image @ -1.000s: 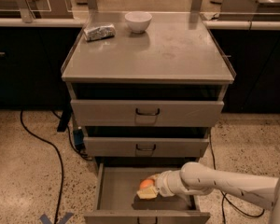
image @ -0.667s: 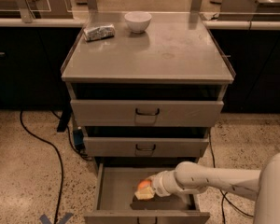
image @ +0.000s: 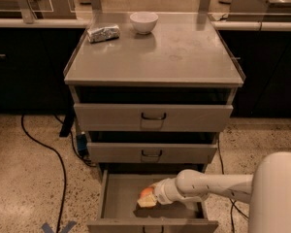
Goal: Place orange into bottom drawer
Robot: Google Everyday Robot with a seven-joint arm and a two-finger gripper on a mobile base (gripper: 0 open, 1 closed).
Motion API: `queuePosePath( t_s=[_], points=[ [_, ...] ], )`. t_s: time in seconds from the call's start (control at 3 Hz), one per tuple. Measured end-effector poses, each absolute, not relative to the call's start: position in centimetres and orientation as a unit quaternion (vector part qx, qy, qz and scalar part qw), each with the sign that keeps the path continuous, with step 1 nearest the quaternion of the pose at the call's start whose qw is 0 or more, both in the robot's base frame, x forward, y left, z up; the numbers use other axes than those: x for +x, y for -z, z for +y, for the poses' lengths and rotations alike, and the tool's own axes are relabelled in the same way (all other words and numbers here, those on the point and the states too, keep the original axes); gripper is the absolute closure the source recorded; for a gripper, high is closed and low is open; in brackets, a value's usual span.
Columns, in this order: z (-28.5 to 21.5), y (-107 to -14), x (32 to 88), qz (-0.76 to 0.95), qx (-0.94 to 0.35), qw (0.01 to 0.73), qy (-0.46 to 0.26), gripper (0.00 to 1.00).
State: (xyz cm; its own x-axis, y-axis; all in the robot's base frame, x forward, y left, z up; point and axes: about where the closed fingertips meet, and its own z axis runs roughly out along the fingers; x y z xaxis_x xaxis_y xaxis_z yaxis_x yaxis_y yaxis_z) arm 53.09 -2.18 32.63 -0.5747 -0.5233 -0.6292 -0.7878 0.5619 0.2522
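Observation:
The bottom drawer (image: 120,199) of the grey cabinet is pulled open and shows its plain grey floor. My gripper (image: 148,199) reaches into it from the right, low over the floor near the middle. The orange (image: 146,192), small and round, sits at the gripper's tip between the pale fingers (image: 147,203), and the gripper is shut on it. I cannot tell whether the orange touches the drawer floor. My white arm (image: 208,184) crosses the drawer's right side.
The two upper drawers (image: 153,116) (image: 152,153) are closed. On the cabinet top (image: 174,52) stand a white bowl (image: 143,22) and a foil packet (image: 104,33). A black cable (image: 48,149) runs over the speckled floor at the left. Dark cabinets line the back.
My arm has shifted a little to the left inside the bottom drawer, carrying the orange with it. The drawers have not moved.

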Motion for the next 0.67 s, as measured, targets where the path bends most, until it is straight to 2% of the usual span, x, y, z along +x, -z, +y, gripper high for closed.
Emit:
queuePosePath(
  t_s=[0.67],
  points=[
    [-1.6,-25.9,55.7,0.865,-0.362,0.247,-0.246,1.00]
  ],
)
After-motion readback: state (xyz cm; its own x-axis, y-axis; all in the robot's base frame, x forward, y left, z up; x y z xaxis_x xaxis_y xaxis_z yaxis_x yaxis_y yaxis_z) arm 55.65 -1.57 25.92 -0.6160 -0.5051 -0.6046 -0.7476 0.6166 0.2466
